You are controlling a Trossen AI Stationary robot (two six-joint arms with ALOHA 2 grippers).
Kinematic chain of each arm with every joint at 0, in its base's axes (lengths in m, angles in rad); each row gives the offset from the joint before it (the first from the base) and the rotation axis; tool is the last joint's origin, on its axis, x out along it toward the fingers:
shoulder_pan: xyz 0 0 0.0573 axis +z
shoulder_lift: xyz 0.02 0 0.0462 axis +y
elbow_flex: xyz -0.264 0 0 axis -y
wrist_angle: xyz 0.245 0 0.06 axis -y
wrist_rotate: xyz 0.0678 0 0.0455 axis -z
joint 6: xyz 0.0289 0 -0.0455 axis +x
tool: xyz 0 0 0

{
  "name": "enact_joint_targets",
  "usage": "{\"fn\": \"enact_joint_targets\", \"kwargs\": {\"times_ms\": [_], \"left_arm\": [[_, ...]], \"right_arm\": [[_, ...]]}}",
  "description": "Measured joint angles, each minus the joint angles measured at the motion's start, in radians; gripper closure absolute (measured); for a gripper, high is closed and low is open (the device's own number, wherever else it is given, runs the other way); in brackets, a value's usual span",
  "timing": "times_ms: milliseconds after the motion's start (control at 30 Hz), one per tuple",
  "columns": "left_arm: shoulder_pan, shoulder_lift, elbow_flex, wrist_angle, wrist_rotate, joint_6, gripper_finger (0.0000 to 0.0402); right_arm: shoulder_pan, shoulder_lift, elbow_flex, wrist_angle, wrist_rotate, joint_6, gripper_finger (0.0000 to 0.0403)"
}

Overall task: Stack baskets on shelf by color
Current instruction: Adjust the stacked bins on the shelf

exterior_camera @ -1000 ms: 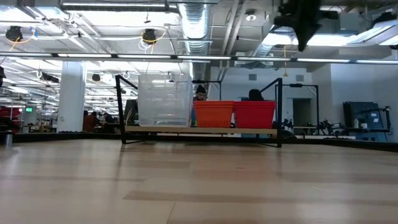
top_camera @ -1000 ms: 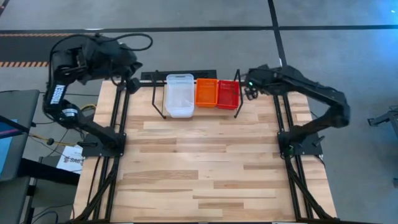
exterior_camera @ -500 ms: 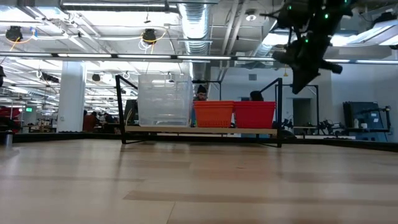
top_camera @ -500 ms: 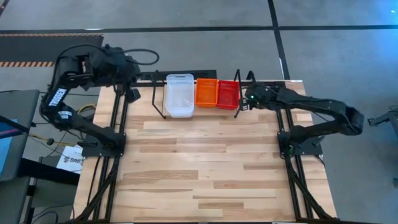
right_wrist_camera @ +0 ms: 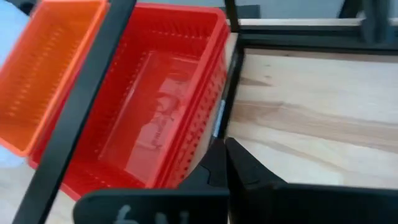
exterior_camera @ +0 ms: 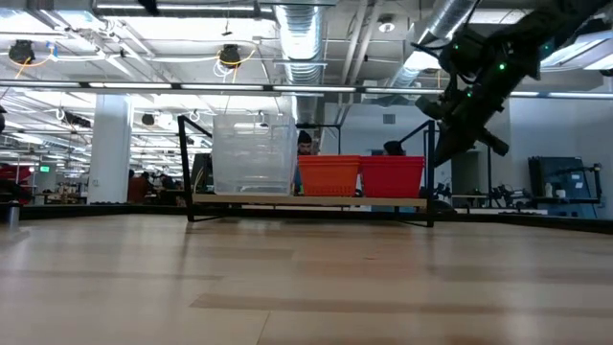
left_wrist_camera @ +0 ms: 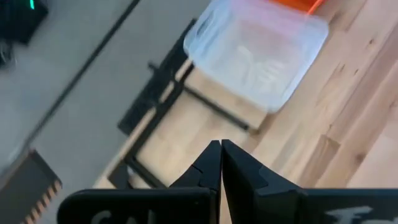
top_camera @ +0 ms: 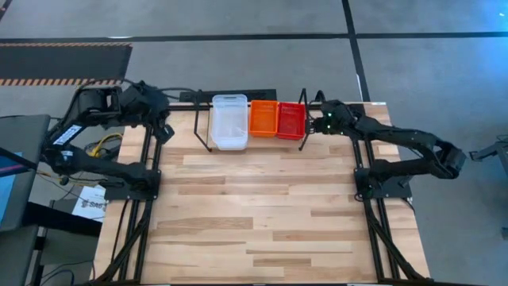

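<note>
The baskets stand in three stacks side by side on the black wire shelf (top_camera: pixel 203 133) at the table's far edge: clear (top_camera: pixel 229 121) on the left, orange (top_camera: pixel 263 117) in the middle, red (top_camera: pixel 290 120) on the right. In the low view the clear stack (exterior_camera: pixel 254 153) rises higher than the orange (exterior_camera: pixel 329 175) and red (exterior_camera: pixel 391 175) ones. My left gripper (top_camera: pixel 164 132) hangs shut, left of the shelf near the table's far-left corner. My right gripper (top_camera: pixel 318 127) is shut just right of the red stack (right_wrist_camera: pixel 155 118), in the air (exterior_camera: pixel 448 146), touching nothing.
The larger black tube frame (top_camera: pixel 151 159) runs along both sides of the table, where the arm bases stand. The wooden table (top_camera: pixel 262 214) lies bare in front of the shelf. People and workshop gear show in the room behind (exterior_camera: pixel 306 144).
My right gripper has come down from high above the table's far-right part and now hangs level with the shelf's right end. My left arm has folded down, its gripper moving a little toward the near edge beside the shelf. The basket stacks have stayed put.
</note>
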Motion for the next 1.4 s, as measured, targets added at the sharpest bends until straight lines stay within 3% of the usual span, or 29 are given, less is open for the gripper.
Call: {"fn": "enact_joint_targets", "kwargs": {"times_ms": [300, 700, 1167, 1300, 1400], "left_arm": [[0.000, -0.186, -0.273, 0.078, 0.027, -0.174, 0.0401], [0.000, -0.223, -0.308, 0.138, 0.039, -0.171, 0.0401], [0.000, -0.223, -0.308, 0.141, 0.040, -0.167, 0.0401], [0.000, -0.223, -0.308, 0.141, 0.040, -0.167, 0.0401], [0.000, -0.223, -0.308, 0.141, 0.051, -0.167, 0.0401]], "right_arm": [[-0.064, 0.001, -0.142, 0.241, -0.084, 0.017, 0.0403], [-0.064, 0.008, -0.256, 0.516, -0.104, 0.061, 0.0403], [-0.079, 0.008, -0.274, 0.568, -0.069, 0.059, 0.0403], [-0.097, -0.024, -0.266, 0.535, -0.118, 0.082, 0.0403], [-0.097, -0.074, -0.222, 0.417, -0.138, 0.053, 0.0403]]}}
